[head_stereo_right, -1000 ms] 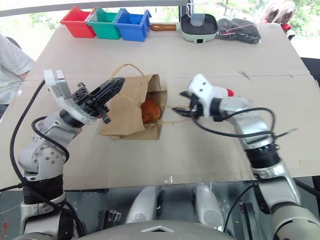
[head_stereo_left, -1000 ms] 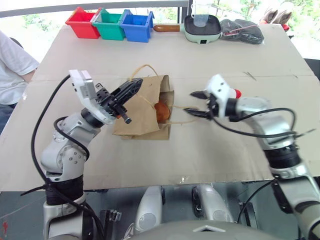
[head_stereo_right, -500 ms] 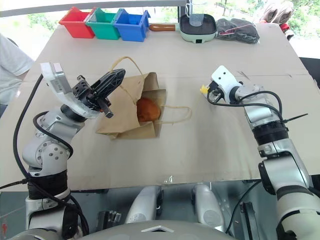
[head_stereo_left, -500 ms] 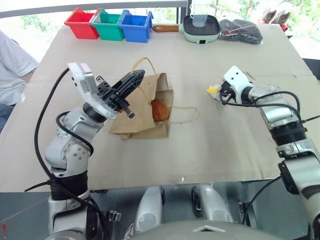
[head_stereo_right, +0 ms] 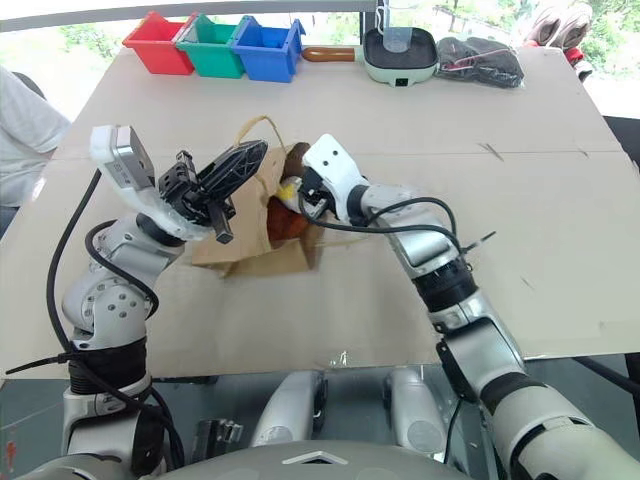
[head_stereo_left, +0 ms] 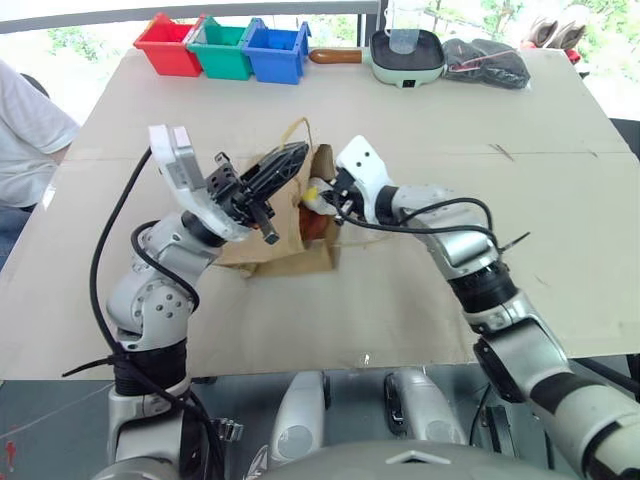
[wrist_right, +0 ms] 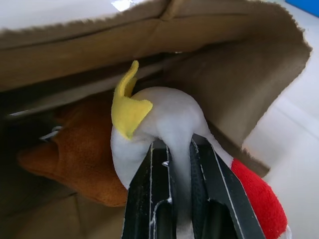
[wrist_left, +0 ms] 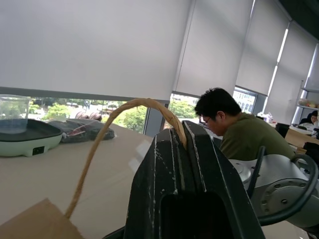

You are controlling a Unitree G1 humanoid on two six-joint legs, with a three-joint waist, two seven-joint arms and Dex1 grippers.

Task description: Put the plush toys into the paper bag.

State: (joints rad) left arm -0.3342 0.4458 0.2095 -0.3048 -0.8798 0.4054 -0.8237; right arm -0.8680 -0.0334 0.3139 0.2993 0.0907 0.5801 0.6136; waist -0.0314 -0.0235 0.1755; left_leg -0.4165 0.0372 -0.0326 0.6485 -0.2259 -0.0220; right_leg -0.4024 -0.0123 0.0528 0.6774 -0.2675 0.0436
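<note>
The paper bag (head_stereo_left: 285,258) lies on its side in the middle of the table, mouth facing right. My left gripper (head_stereo_left: 296,153) is shut on its upper loop handle (wrist_left: 124,107) and holds the top side lifted. My right gripper (wrist_right: 177,149) is shut on the white chicken plush toy (wrist_right: 167,112), whose yellow beak and red comb show. It holds the chicken right at the bag's open mouth (head_stereo_left: 318,190). The brown plush toy (wrist_right: 82,159) lies inside the bag, just behind the chicken.
Red (head_stereo_left: 167,45), green (head_stereo_left: 220,48) and blue (head_stereo_left: 275,50) bins stand along the far edge. Next to them are a pale green pan (head_stereo_left: 405,55) and a black bundle (head_stereo_left: 485,62). A person's white sleeve (head_stereo_left: 25,130) shows at the left table edge. Another person (wrist_left: 234,134) sits beyond the table.
My right gripper closed on the chicken on the table right of the bag and carried it left to the bag's mouth. The left gripper kept its hold on the handle.
</note>
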